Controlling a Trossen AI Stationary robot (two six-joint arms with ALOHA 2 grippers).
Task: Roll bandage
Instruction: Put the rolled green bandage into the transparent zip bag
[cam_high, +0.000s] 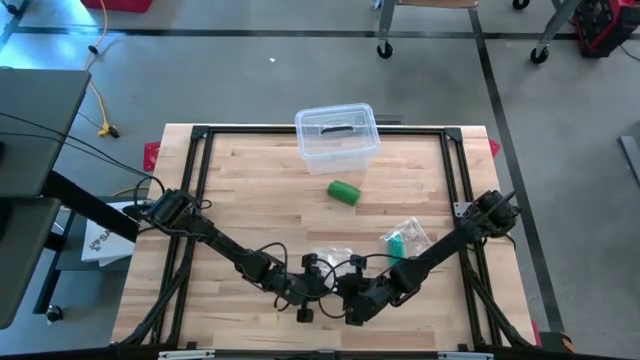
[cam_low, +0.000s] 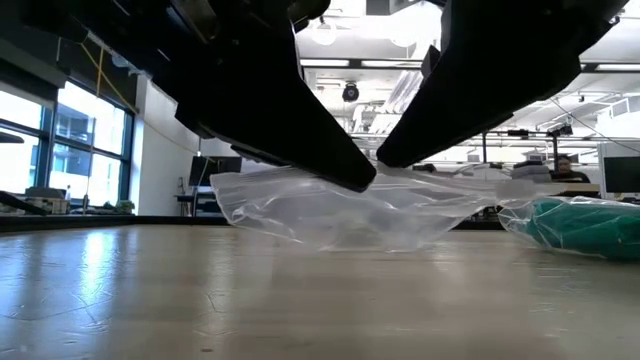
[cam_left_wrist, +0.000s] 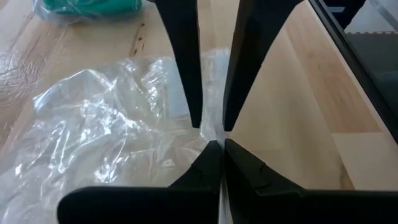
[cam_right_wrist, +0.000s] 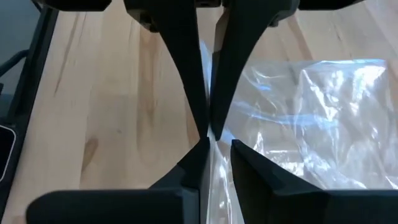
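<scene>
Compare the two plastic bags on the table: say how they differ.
The empty bag holds nothing visible, while the other bag has something green inside. The left gripper pinches the empty bag's edge, the right gripper is slightly open around it; the filled bag lies untouched. The empty bag sits between the arms, the filled bag nearer the right arm. Both are clear, crinkled plastic.

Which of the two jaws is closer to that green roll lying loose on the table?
Right. The right gripper sits almost straight below the green roll in the high view, near the front edge. The left gripper meets it there, slightly farther to the side. Only the left gripper pinches the clear bag.
</scene>
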